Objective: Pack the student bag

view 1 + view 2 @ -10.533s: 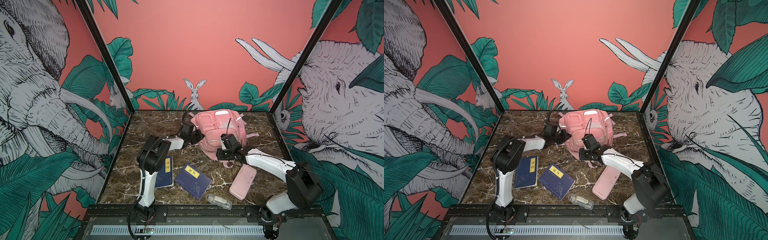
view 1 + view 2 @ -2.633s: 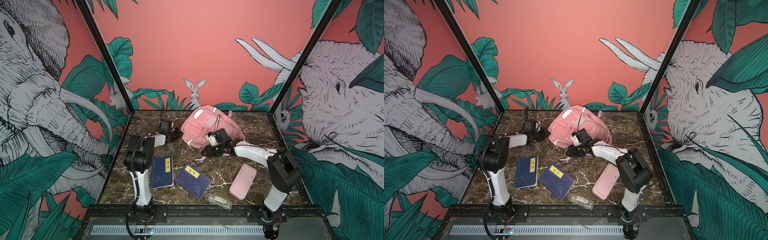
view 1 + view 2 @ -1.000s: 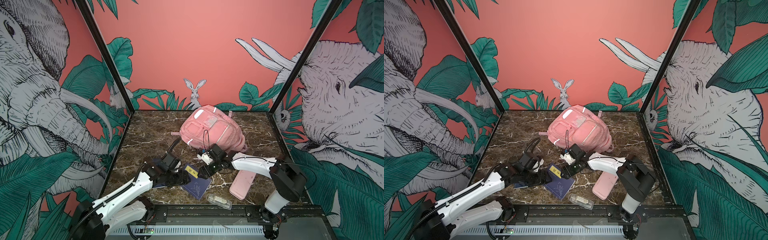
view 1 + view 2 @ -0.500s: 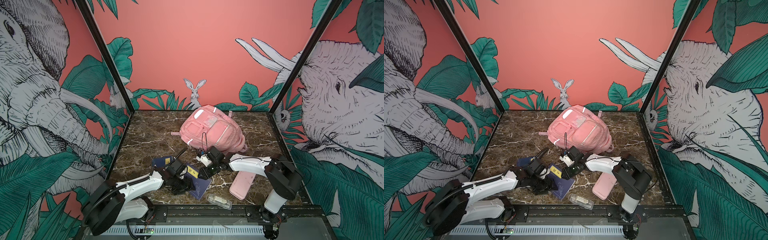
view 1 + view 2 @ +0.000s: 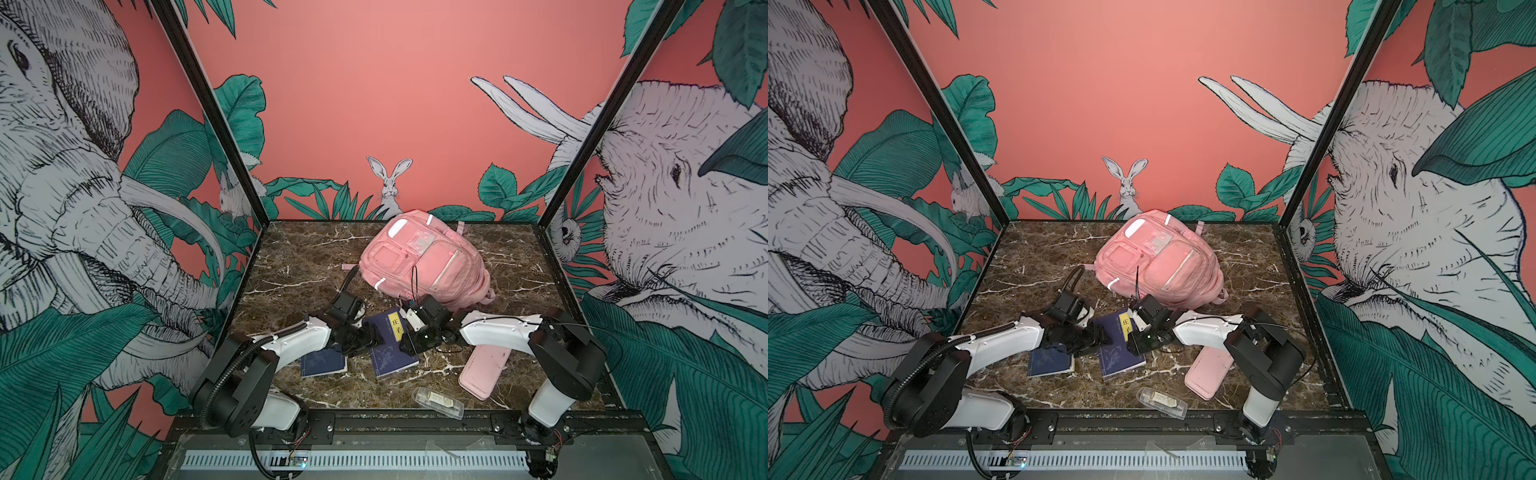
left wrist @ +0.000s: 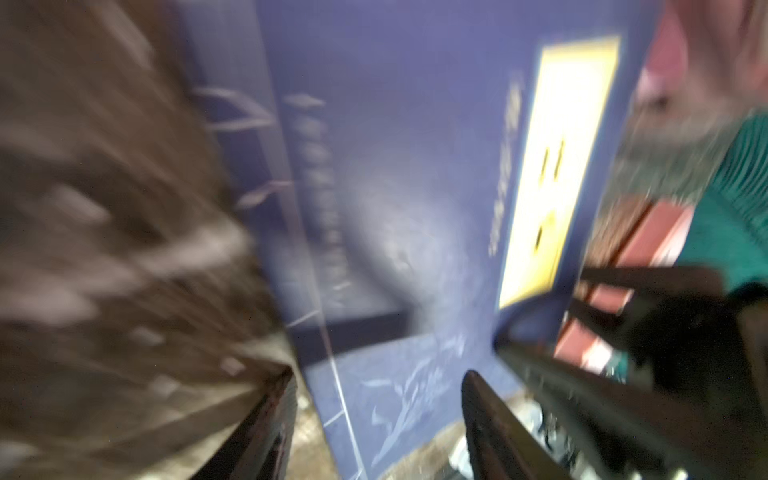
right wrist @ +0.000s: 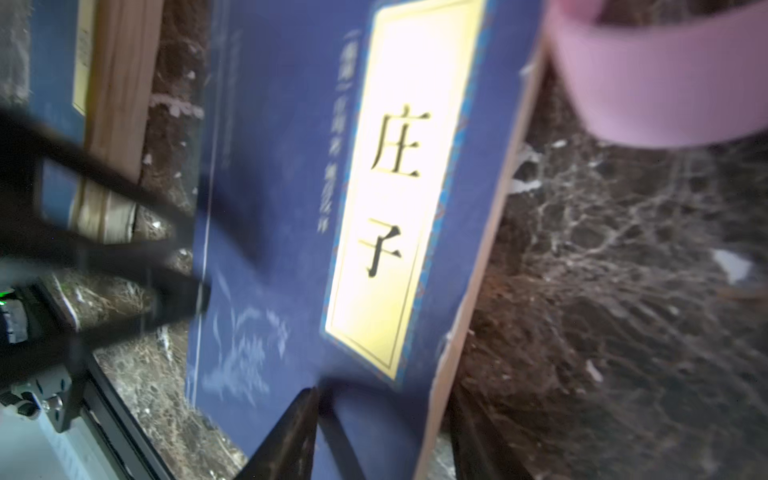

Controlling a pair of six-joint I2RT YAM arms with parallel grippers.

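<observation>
The student bag [image 5: 419,259] [image 5: 1158,257], a pink backpack, lies at the back middle of the marble table in both top views. In front of it a blue book with a yellow label [image 5: 390,345] [image 5: 1119,347] [image 7: 332,208] [image 6: 415,187] lies flat. My right gripper [image 5: 409,336] [image 5: 1136,332] [image 7: 382,436] stands part open at that book's right edge, near a corner. My left gripper [image 5: 370,334] [image 5: 1096,334] [image 6: 378,399] stands open at the book's left edge, its fingers either side of the cover's corner without pinching it.
A second blue book [image 5: 323,362] [image 5: 1050,361] lies left of the first, partly under my left arm. A flat pink pencil case [image 5: 484,370] [image 5: 1208,372] lies front right. A small clear box [image 5: 437,401] [image 5: 1160,401] sits by the front edge.
My right gripper has opened partway at the labelled book's right edge. My left gripper has moved right to that book's left edge, its jaws widening.
</observation>
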